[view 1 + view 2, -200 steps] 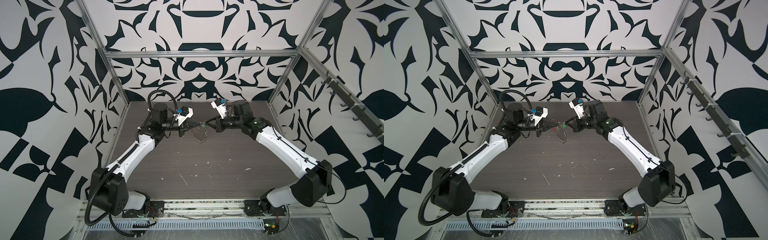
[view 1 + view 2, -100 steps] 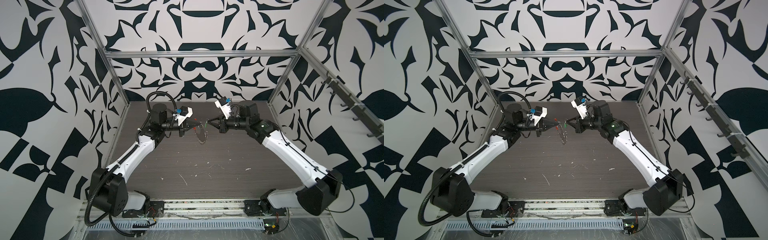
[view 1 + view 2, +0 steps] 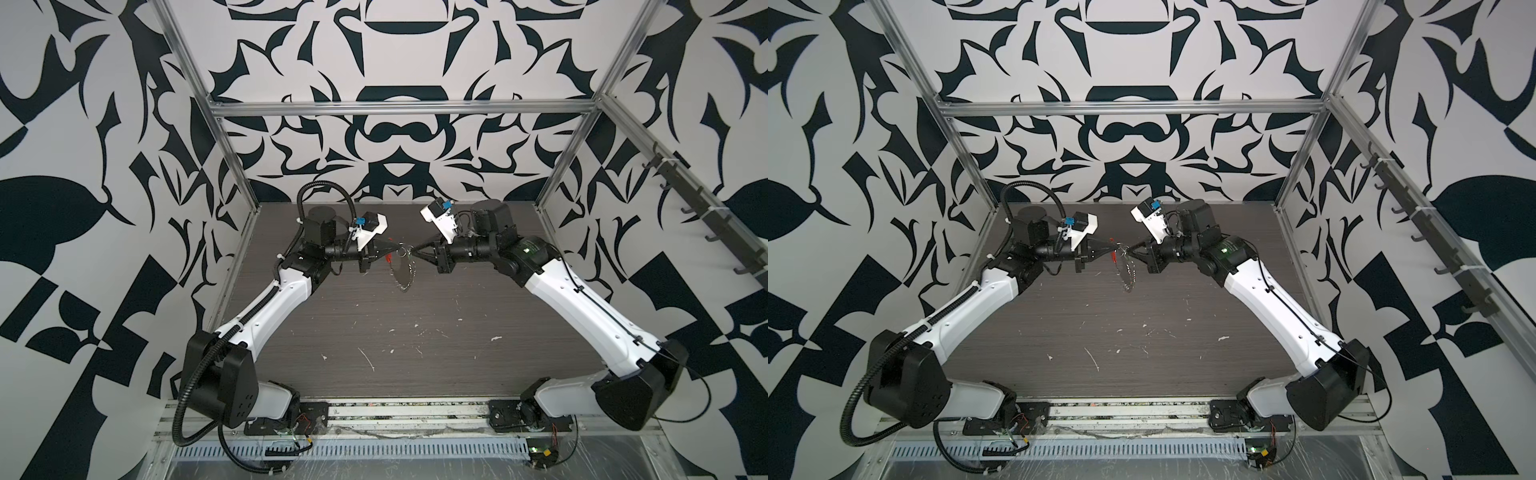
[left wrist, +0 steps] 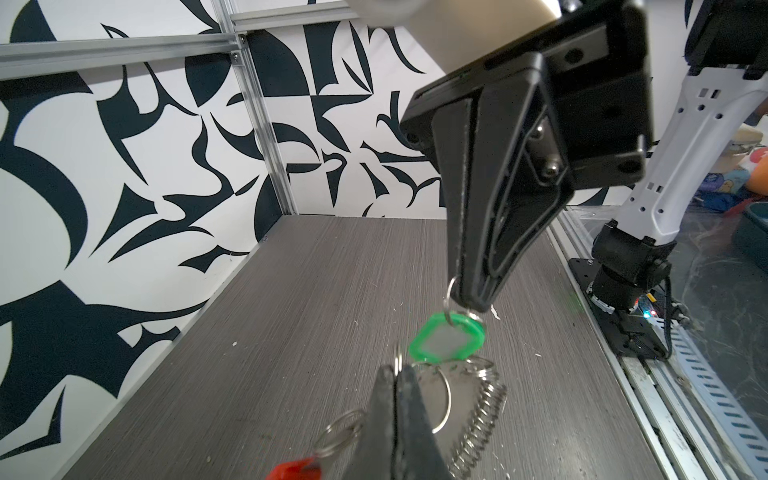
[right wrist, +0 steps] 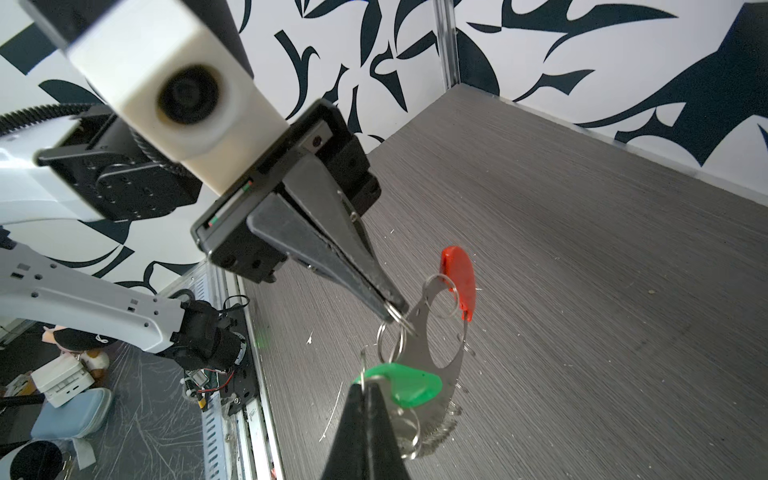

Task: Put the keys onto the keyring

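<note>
Grey woodgrain tabletop (image 3: 374, 332) fills the lower middle of both top views. It is scuffed and carries none of the task's things, and both arms reach over it from the bottom corners. Further in, just above centre frame, the two pincers meet nearly nose to nose on a left-to-right line.

My left pincer (image 3: 395, 248) is clamped right down on one small steel ring of the keyring (image 3: 402, 276). The keyring hangs from it toward the lower frame, clear of the tabletop as far as I can judge, with a red tag (image 4: 296, 468) dangling off it. My right pincer (image 3: 415, 251) is closed just as tight, pinching the little ring of the green key (image 4: 446, 337).

The key sits between the two tips, its body against the keyring's flat plate and its long axis roughly level across it. I cannot tell whether its ring is already threaded on. The right arm has the key, so I judge the next move is its to make: a short push leftward in frame, onto the held ring. Beyond stands the patterned back wall (image 3: 395, 145).
</note>
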